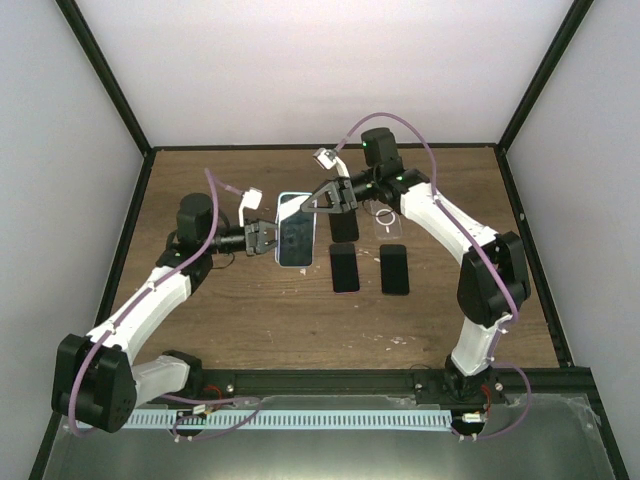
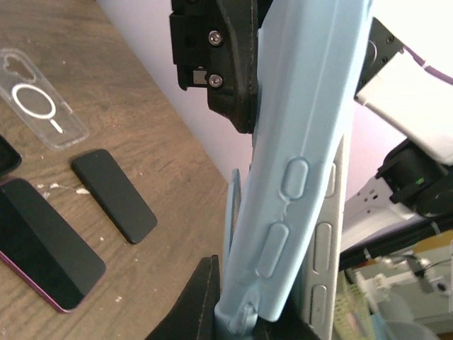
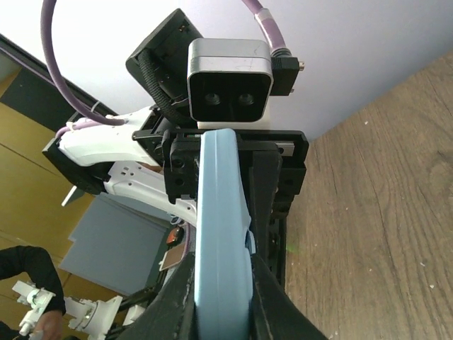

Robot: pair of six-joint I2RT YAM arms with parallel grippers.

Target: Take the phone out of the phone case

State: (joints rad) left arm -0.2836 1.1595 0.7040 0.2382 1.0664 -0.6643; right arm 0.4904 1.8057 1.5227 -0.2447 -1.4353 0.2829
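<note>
The light blue rubbery phone case (image 1: 283, 226) is held up off the brown wooden table (image 1: 210, 330), caught between both sets of fingers. The left fingers (image 1: 266, 240) meet it from one side and the right fingers (image 1: 320, 199) from the opposite side, further along its length. The dark-screened phone with a silver edge (image 1: 298, 236) still sits in the case, screen up, between the two grips.

From the left wrist, the case's wall with its raised button bumps runs away from the fingers, and the phone's silver edge (image 2: 322, 244) shows bare just beside it. How far the phone is loose cannot be told. One left finger is cut off at the frame's bottom. From the right wrist only the case's narrow edge shows, and the phone is hidden behind it.

The left pair is clenched, and the right pair is opening. The right fingers are at the case's two faces, and the left fingers pinch the cased phone's long side, with no gap visible.
</note>
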